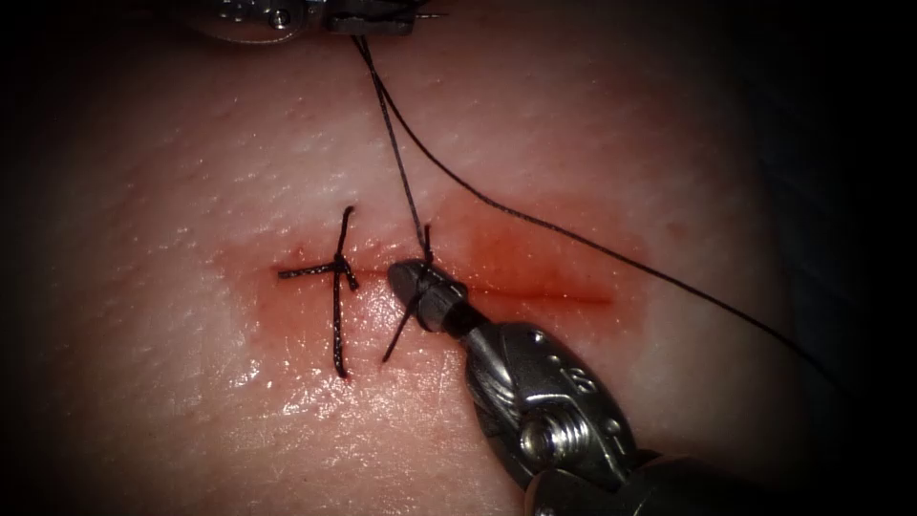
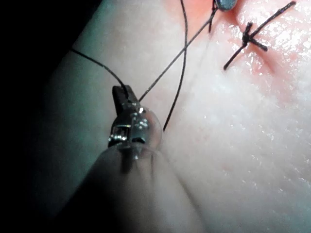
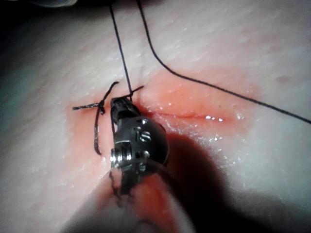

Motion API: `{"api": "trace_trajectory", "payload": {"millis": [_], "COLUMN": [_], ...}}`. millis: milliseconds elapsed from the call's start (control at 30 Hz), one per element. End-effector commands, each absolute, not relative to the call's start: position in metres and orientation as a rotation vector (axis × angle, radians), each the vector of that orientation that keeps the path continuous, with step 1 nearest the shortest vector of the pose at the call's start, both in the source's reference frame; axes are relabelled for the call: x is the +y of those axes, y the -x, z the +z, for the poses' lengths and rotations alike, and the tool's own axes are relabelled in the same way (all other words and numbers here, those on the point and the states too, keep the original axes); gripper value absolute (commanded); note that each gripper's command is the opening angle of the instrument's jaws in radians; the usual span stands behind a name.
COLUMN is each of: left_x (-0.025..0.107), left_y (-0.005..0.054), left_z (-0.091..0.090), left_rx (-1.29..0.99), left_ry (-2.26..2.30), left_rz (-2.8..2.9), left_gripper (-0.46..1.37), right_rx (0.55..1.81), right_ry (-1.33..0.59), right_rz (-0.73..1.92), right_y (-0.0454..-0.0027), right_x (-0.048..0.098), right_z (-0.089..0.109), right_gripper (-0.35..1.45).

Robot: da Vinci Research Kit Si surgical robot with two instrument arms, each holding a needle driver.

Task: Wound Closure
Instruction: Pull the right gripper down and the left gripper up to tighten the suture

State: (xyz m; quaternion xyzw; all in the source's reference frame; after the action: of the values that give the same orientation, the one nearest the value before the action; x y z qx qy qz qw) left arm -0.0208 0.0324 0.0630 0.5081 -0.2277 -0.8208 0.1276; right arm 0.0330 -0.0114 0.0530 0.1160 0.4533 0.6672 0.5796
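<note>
Tissue [image 1: 191,172]: pale, moist pork surface with a level cut [image 1: 535,294] across its middle. Red fluid [image 1: 516,253] stained the surface around the cut, densest above its right half.

Knot [image 1: 336,268]: a finished stitch crossing the left end of the cut, with short cut ends [image 1: 337,334] standing above and below the cut and one end lying out to the left of it. Also seen in the left wrist view [image 2: 248,40] and the right wrist view [image 3: 99,105].

Right tool [image 1: 413,279]: entered from below and right of the cut, tip resting on the cut just right of the knot. Jaws pressed together, pinching the thread [image 1: 394,143] beside a second knot forming at the cut; a short tail hung below the tip. In its own view [image 3: 120,104] the tip lay against the cut with thread rising from it.

Left tool [image 1: 373,21]: well above the cut, at the far edge of the tissue. Jaws pressed together on the thread, as its own view [image 2: 120,93] showed, with strands leaving the tip.

Thread: one taut strand ran from the left tool down to the cut at the right tool's tip; a second, slack strand curved from the left tool across the tissue above the cut and away beyond its right end.

Needle: whereabouts could not be told.
</note>
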Motion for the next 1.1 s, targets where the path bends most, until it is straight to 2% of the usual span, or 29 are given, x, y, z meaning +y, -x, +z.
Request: {"api": "trace_trajectory", "payload": {"millis": [33,200,500,833,1100], "left_x": [0.0326,0.0335,0.0346,0.0355,0.0373], "left_y": [0.0207,0.0205,0.0206,0.0211,0.0218], "left_z": [0.0634,0.0647,0.0651,0.0653,0.0652], "left_rx": [-0.660,-0.660,-0.657,-0.657,-0.670], "left_ry": [-1.478,-1.478,-1.479,-1.476,-1.466], "left_rz": [-2.388,-2.389,-2.394,-2.397,-2.394], "left_gripper": [-0.35,-0.35,-0.35,-0.35,-0.35], "right_rx": [1.076,1.060,1.090,1.123,1.162], "right_ry": [-0.223,-0.043,0.011,-0.002,-0.107], "right_rz": [1.490,1.194,1.090,1.068,1.163], "right_y": [-0.0329,-0.0332,-0.0340,-0.0341,-0.0346], "right_x": [-0.0118,-0.0125,-0.0138,-0.0150,-0.0159], "right_z": [0.0533,0.0534,0.0520,0.0510,0.0505], "right_gripper": [-0.35,-0.35,-0.35,-0.35,-0.35]}}
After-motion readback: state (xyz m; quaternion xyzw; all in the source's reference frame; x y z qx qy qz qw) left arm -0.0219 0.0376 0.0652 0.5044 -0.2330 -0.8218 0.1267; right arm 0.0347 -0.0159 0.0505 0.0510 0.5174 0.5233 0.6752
